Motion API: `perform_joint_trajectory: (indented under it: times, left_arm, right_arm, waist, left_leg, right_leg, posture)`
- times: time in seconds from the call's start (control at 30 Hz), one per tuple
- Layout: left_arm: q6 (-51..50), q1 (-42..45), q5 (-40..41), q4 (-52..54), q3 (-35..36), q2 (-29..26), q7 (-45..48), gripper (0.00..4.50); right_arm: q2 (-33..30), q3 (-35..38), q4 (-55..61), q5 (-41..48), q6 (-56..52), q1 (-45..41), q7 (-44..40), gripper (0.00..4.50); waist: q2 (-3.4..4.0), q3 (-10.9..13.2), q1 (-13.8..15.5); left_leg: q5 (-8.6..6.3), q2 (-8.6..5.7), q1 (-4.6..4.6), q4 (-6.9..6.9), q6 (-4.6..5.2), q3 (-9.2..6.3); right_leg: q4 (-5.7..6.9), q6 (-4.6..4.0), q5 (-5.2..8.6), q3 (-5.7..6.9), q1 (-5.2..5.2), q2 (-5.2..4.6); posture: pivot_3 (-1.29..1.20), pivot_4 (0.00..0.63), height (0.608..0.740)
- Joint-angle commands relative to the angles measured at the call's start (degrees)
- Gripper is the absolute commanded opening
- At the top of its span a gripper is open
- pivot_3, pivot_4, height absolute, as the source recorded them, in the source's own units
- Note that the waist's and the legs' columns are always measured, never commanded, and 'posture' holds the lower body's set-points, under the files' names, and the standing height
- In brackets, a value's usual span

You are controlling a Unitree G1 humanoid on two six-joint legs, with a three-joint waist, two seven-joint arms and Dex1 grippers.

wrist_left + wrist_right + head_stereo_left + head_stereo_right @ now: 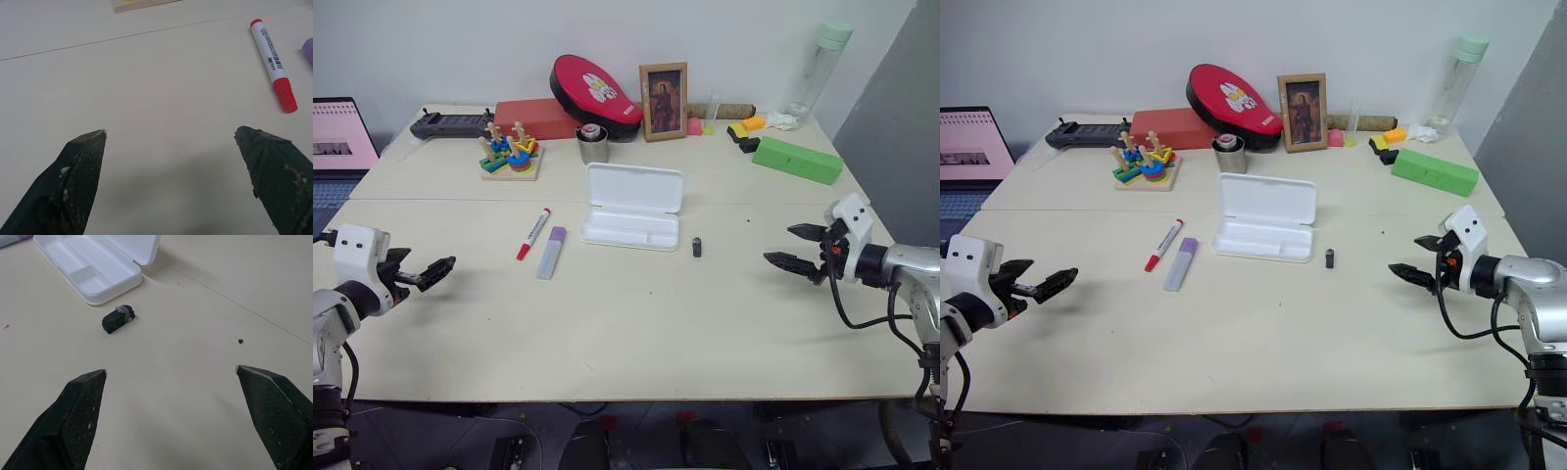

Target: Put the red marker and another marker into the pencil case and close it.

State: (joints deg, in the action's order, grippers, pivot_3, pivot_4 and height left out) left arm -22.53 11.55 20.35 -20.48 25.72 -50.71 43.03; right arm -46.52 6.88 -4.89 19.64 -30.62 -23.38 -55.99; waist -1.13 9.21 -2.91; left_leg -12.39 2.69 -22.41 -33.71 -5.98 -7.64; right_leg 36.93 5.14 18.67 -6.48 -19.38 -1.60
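Observation:
The red marker (533, 233) lies on the table left of centre, slim and white with a red cap. Beside it on the right lies the lavender marker (551, 253). The white pencil case (632, 208) stands open in the middle of the table, lid raised at the back, tray empty. My left gripper (438, 270) hovers open at the table's left side, well short of the red marker (273, 62). My right gripper (790, 247) is open at the right side, pointing toward the pencil case (93, 264). Both hold nothing.
A small dark cylinder (697, 247) lies just right of the case. A green box (797, 160) sits back right. Along the back stand a wooden ring toy (512, 156), metal cup (593, 144), red pouch (594, 95), picture frame (664, 102), bottle (820, 69). A laptop (337, 147) is far left.

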Motion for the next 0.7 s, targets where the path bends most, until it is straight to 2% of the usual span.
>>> perform_joint_trajectory:
  times: [0.03, 0.33, 0.53, 0.7]
  left_arm:
    - [-0.3, 0.6, 1.0, 2.2, 1.4, -0.1, -0.5, 4.5]
    - [0.0, 1.3, 4.0, 6.1, 0.7, 1.5, 3.6, 4.5]
    - [0.2, 4.7, 9.0, 16.0, -5.6, 6.6, 10.7, 4.5]
    - [1.1, 4.9, 9.5, 21.1, -10.1, 8.2, 14.4, 4.5]
  right_arm:
    - [-0.5, 1.6, 1.8, 1.1, 0.1, -0.2, 0.1, 4.48]
    - [-0.5, -0.7, 1.6, 1.2, 0.7, -1.9, -2.8, 4.48]
    - [3.1, -12.8, -1.8, -2.5, 2.9, -12.4, -11.3, 4.48]
    - [10.1, -21.6, -14.6, -9.4, 8.3, -21.5, -13.2, 4.48]
  waist:
    - [0.0, 0.0, 0.0]
    - [0.0, 0.0, 0.0]
    - [0.0, 0.0, -0.2]
    - [-0.03, 0.0, -0.5]
  left_leg:
    - [0.0, 0.0, 0.0, 0.0, 0.0, 0.0]
    - [0.0, 0.0, 0.0, 0.0, 0.0, 0.0]
    - [0.01, 0.0, 0.01, -0.05, -0.01, 0.0]
    - [0.0, 0.0, 0.04, -0.07, 0.0, 0.01]
  right_leg:
    - [0.0, 0.0, 0.0, 0.0, 0.0, 0.0]
    - [0.0, 0.0, 0.0, 0.0, 0.02, 0.0]
    - [0.01, 0.02, -0.01, 0.0, 0.04, 0.0]
    - [0.0, 0.02, -0.02, 0.0, 0.06, 0.01]
  posture:
    - [0.0, 0.15, 0.74]
    - [0.0, 0.15, 0.74]
    - [0.0, 0.15, 0.74]
    - [0.0, 0.15, 0.74]
